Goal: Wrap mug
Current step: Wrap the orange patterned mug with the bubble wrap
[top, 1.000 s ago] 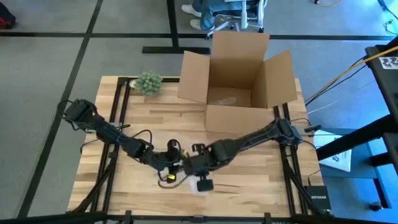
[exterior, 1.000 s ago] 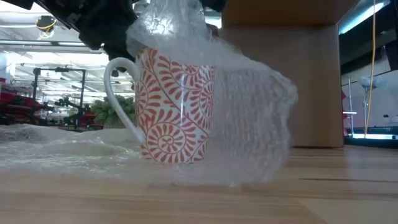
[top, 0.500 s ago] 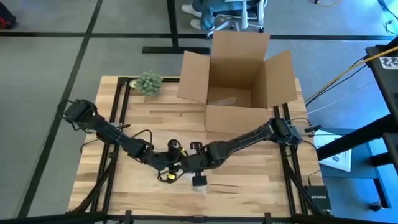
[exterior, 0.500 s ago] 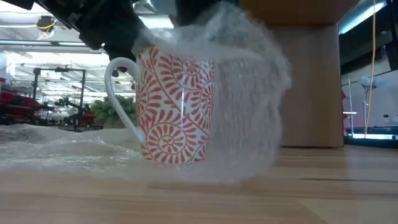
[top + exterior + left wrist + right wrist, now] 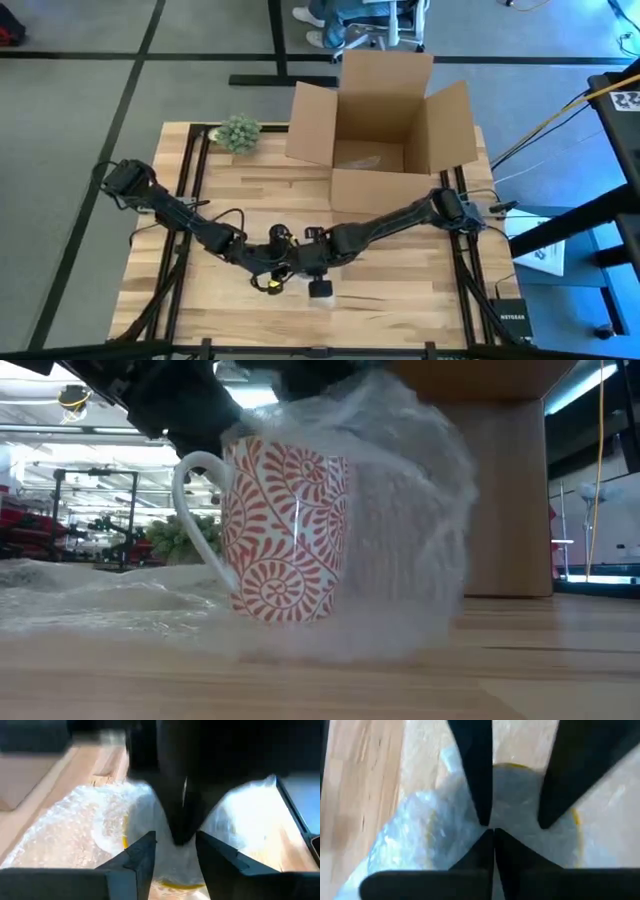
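Bubble wrap [image 5: 410,510] now farther over mug [image 5: 285,530], right gripper [image 5: 308,268] clenched on it, left gripper [image 5: 277,262] open.

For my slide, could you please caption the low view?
Patterned mug upright on the table, bubble wrap draped over one side.

My right gripper [image 5: 305,268] now sits closer to my left gripper [image 5: 283,268], and the bubble wrap [image 5: 410,510] drapes further over the mug [image 5: 285,530].
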Available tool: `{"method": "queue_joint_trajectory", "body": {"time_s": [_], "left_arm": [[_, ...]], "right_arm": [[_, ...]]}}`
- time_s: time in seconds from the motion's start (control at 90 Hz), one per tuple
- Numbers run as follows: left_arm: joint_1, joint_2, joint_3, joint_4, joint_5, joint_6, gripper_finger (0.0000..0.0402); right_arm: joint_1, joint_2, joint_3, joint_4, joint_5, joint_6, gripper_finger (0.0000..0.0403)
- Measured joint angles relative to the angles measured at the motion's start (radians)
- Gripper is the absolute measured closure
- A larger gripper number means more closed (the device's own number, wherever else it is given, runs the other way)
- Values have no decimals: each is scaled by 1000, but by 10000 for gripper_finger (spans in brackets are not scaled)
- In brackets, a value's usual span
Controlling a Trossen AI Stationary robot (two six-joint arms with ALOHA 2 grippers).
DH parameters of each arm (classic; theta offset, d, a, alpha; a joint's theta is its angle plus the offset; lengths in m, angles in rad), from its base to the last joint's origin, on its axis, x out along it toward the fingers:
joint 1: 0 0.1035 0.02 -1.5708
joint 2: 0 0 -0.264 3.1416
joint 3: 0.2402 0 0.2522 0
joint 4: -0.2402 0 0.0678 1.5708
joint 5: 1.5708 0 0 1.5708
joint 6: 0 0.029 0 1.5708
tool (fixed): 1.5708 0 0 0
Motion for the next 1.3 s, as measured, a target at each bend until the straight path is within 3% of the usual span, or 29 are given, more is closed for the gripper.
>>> {"method": "queue_joint_trajectory", "body": {"time_s": [0.233,0.4,0.744,0.922,1.089,1.3], "left_arm": [[1,0,2,4,1,-11,276],[1,0,2,4,1,-16,276],[-3,0,2,10,2,-6,276],[-3,0,3,18,6,-6,276],[-4,0,2,10,6,-4,276],[-4,0,2,7,2,-4,276]], "right_arm": [[1,-14,154,-247,40,8,402],[1,-31,160,-332,127,43,402],[2,-29,-107,41,129,59,402],[7,-38,-213,174,29,86,402],[14,-44,-141,94,43,84,402],[15,-93,49,-114,95,56,402]]}}
